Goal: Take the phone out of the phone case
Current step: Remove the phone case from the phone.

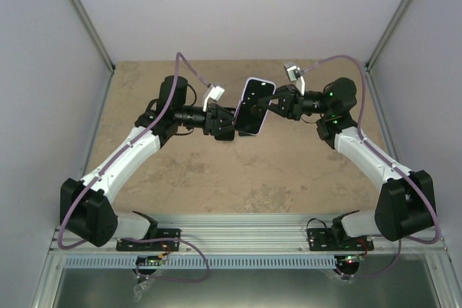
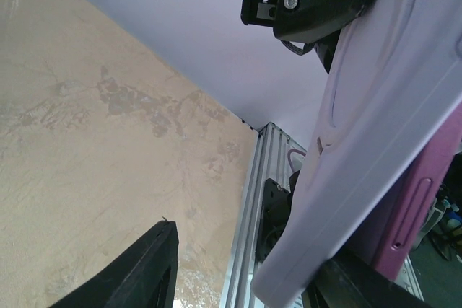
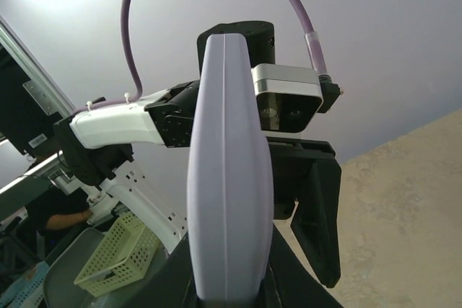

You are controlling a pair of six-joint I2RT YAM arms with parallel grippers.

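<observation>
The phone (image 1: 253, 106), dark screen up, sits in a lavender case (image 1: 246, 89) held in the air over the middle of the tan table. My right gripper (image 1: 276, 103) is shut on the case's right edge; in the right wrist view the case (image 3: 229, 171) stands edge-on between its jaws (image 3: 229, 290). My left gripper (image 1: 229, 122) is open at the case's left side. In the left wrist view the case (image 2: 375, 135) lies against the right finger (image 2: 346, 279), the left finger (image 2: 144, 268) is well apart, and the pink phone body (image 2: 422, 200) shows behind the case.
The tan table (image 1: 216, 171) lies below both arms. Grey walls and aluminium posts (image 1: 86, 23) close the back and sides. A rail (image 1: 238, 239) runs along the near edge. A yellow-green basket (image 3: 115, 254) sits off the table.
</observation>
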